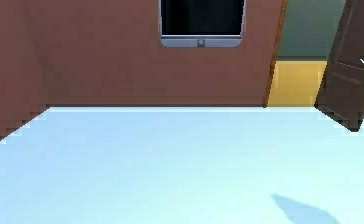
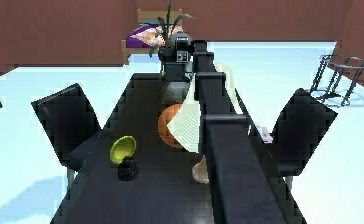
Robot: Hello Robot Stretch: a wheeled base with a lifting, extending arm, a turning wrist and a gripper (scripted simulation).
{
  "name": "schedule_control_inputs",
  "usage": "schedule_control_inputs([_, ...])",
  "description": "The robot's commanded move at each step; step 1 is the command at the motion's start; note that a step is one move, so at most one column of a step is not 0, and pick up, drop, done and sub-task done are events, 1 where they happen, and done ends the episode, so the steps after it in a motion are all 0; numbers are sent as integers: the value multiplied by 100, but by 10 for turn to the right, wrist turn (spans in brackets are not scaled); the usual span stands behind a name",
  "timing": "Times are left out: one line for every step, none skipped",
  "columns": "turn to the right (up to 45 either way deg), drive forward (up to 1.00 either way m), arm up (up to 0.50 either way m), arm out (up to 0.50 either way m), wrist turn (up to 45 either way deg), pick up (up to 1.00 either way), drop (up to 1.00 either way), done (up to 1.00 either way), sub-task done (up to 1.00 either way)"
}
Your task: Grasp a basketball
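An orange basketball (image 2: pixel 170 128) rests on the long dark table (image 2: pixel 140 105) near its middle, in the arm side view. A pale sheet-like thing (image 2: pixel 191 112) covers the ball's right part. My arm (image 2: pixel 222 130) stretches over the table along the ball's right side and past it. The gripper (image 2: pixel 174 56) sits farther out than the ball, near the table's far end, with a potted plant (image 2: pixel 174 22) and a purple thing (image 2: pixel 145 38) behind it. I cannot tell whether the gripper holds anything.
A green bowl-like thing (image 2: pixel 122 149) on a dark base stands on the table left of the ball. Black chairs (image 2: pixel 68 120) (image 2: pixel 300 125) flank the table. A metal stool (image 2: pixel 342 75) stands far right. In the forward view, a brown wall (image 1: pixel 100 50), a dark TV screen and an open door (image 1: pixel 352 65).
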Motion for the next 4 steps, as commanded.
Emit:
schedule_control_inputs([0, 0, -30, 0, 0, 0, 0, 0, 0])
schedule_control_inputs([0, 0, 0, 0, 0, 100, 0, 0, 0])
schedule_control_inputs([0, 0, 10, 0, 0, 0, 0, 0, 0])
schedule_control_inputs([0, 0, 0, 0, 0, 0, 0, 100, 0])
